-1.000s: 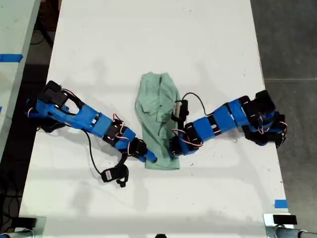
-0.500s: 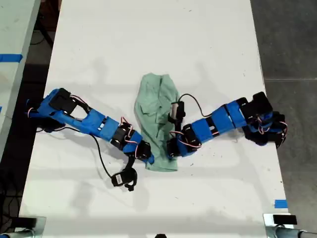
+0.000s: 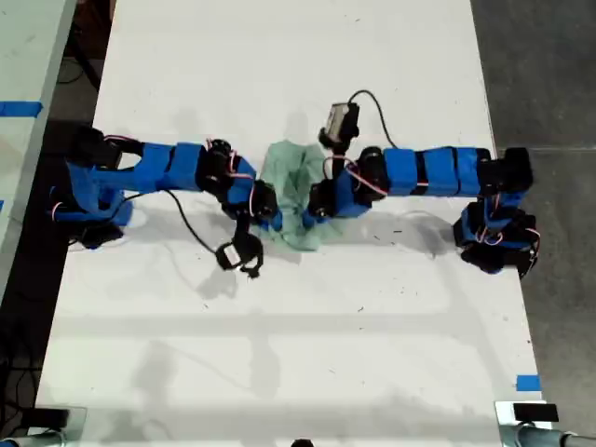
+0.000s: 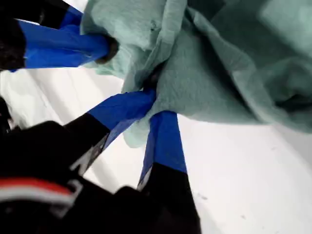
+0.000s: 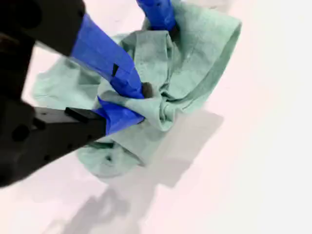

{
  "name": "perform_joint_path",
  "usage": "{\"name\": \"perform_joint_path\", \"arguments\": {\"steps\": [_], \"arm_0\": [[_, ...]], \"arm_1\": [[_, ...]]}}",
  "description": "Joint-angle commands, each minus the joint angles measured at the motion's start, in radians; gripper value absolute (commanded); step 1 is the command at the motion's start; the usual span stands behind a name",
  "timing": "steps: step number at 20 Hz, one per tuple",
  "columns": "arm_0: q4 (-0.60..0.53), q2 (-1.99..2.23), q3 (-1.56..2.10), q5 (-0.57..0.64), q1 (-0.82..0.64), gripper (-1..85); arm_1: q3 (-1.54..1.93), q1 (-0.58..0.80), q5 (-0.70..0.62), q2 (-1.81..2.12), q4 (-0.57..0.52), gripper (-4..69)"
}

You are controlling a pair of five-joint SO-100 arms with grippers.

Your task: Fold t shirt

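White table (image 3: 279, 372), both end effectors pinching t shirt (image 3: 296, 200)

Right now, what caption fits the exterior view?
Both grippers pinch the bunched t shirt at mid-table.

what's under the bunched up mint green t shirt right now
The white table shows all around the wrinkled mint-green fabric t shirt. Whatever lies directly beneath is covered by cloth.

You see the t shirt (image 3: 296, 197) as soft, matt, wrinkled mint cloth. The table (image 3: 279, 354) looks smooth, white and faintly glossy. My second gripper (image 5: 139, 105) wears matt blue tape over black plastic.
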Motion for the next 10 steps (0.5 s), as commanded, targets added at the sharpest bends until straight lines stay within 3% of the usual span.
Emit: {"name": "perform_joint_path", "arguments": {"steps": [1,2,3,4,6,7,10], "arm_0": [[0.072,0.087,-0.052,0.129,-0.259,16.5],[0.101,0.126,-0.054,0.155,-0.313,19.6],[0.14,0.184,-0.054,0.172,-0.359,19.8],[0.181,0.255,-0.049,0.192,-0.407,17.3],[0.215,0.449,0.009,0.239,-0.488,-0.1],[0.218,0.555,0.04,0.27,-0.508,-0.1],[0.19,0.897,0.227,0.25,-0.407,-0.1]], "arm_1": [[-0.034,0.264,-0.141,0.084,0.011,27.5],[-0.077,0.327,-0.19,0.081,0.055,37.5],[-0.112,0.379,-0.227,0.098,0.117,38.0],[-0.121,0.431,-0.236,0.138,0.183,32.1],[-0.067,0.531,-0.262,0.264,0.284,15.2],[-0.021,0.557,-0.265,0.341,0.324,-0.4],[0.282,0.434,-0.212,0.669,0.264,-0.4]]}}
